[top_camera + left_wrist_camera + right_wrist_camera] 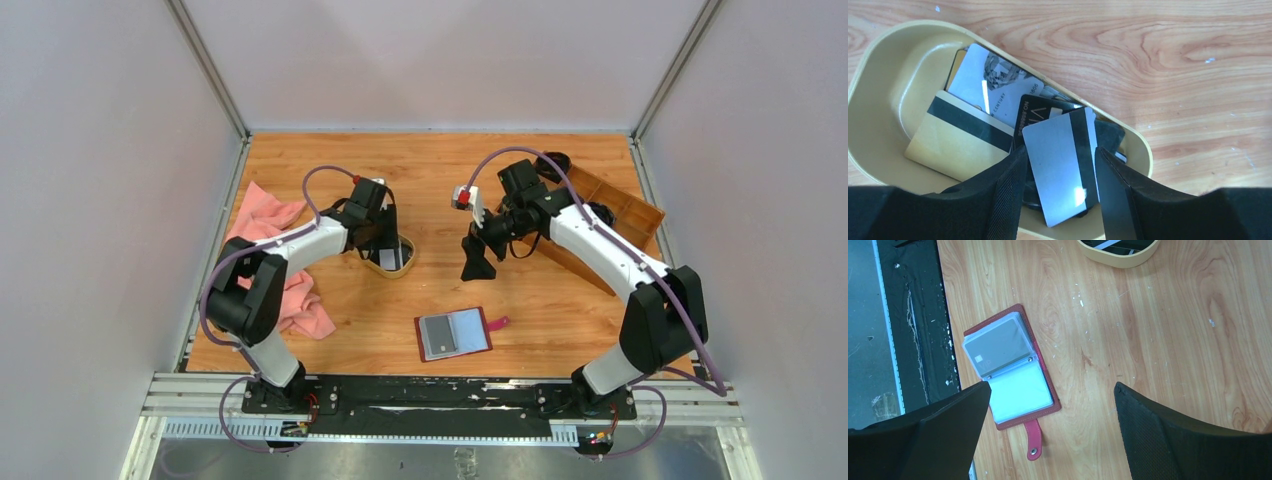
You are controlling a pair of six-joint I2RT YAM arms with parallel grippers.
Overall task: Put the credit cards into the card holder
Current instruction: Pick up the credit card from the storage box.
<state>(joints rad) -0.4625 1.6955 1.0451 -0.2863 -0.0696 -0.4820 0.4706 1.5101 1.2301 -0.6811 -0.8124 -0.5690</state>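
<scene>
Several credit cards (pixel 993 82), white, gold and black, lie piled in an oval tan dish (pixel 883 75). My left gripper (pixel 1060 150) reaches into the dish (pixel 408 262) and is closing on a silver credit card (pixel 1055 165) with a black stripe, one finger by each long edge, the card tilted up over the pile. The card holder (pixel 455 333), dark red, lies open on the table near the front, its grey pockets up and its snap tab pointing right. My right gripper (pixel 477 262) hovers open above the wood beside the card holder (pixel 1008 365), nothing between its fingers (pixel 1148 435).
A pink cloth (pixel 275 260) lies crumpled at the left under the left arm. A brown wooden compartment tray (pixel 610 215) sits at the back right behind the right arm. The dish's rim (pixel 1118 260) shows at the top of the right wrist view.
</scene>
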